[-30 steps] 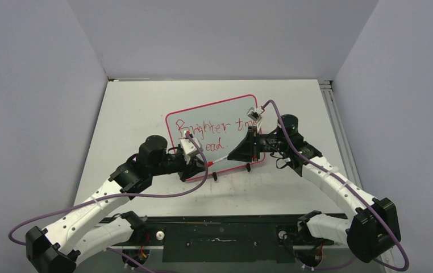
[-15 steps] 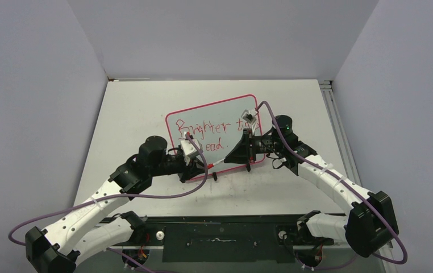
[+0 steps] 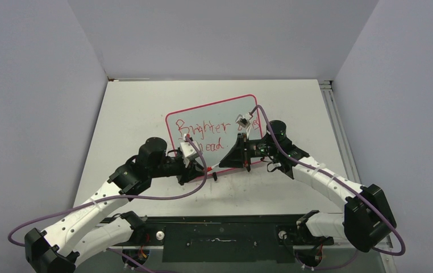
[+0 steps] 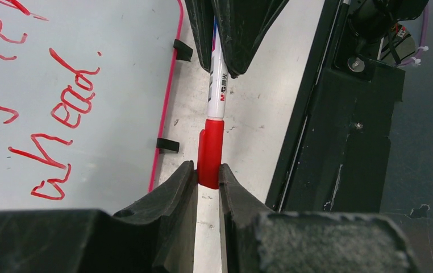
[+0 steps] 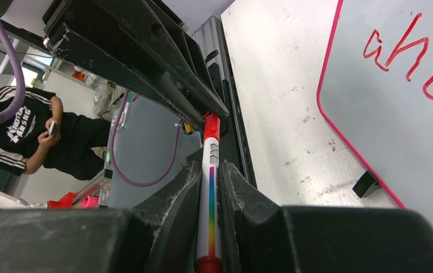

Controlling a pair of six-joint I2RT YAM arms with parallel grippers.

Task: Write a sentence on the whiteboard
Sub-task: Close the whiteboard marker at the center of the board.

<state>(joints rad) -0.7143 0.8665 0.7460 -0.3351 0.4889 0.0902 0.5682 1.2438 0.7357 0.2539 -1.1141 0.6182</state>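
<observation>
**Editor:** What stage does this one catch?

**Photographer:** The close, by my reading. The sentence [image 3: 205, 127] sits finished in red on the whiteboard [image 3: 214, 114], "Brighter times" above, "ahead" below. The board lies flat at mid-desk, beyond both arms. Just off its near edge, the two arms meet over a single marker [image 4: 219, 85].

**Editor:** And the hands?

**Photographer:** Both are clenched. The left hand [image 4: 208, 173] pinches the red cap [image 4: 210, 151], and the right hand [image 5: 211, 170] grips the white barrel. Cap and barrel line up and look joined. Whether the cap has clicked home, I cannot tell.

**Editor:** So what does the next move call for?

**Photographer:** Probably a short, straight push along the pen's axis to seat the cap. After that, one hand lets go and the other lays the marker down clear of the lettering, which could smear at a touch.

**Editor:** Setting?

**Photographer:** A pale, scuffed desk [image 3: 134, 114] boxed in by plain grey-lilac walls [image 3: 214, 40]. In the right wrist view, a person [image 5: 38, 136] in a black top stands off behind the rig.
</observation>
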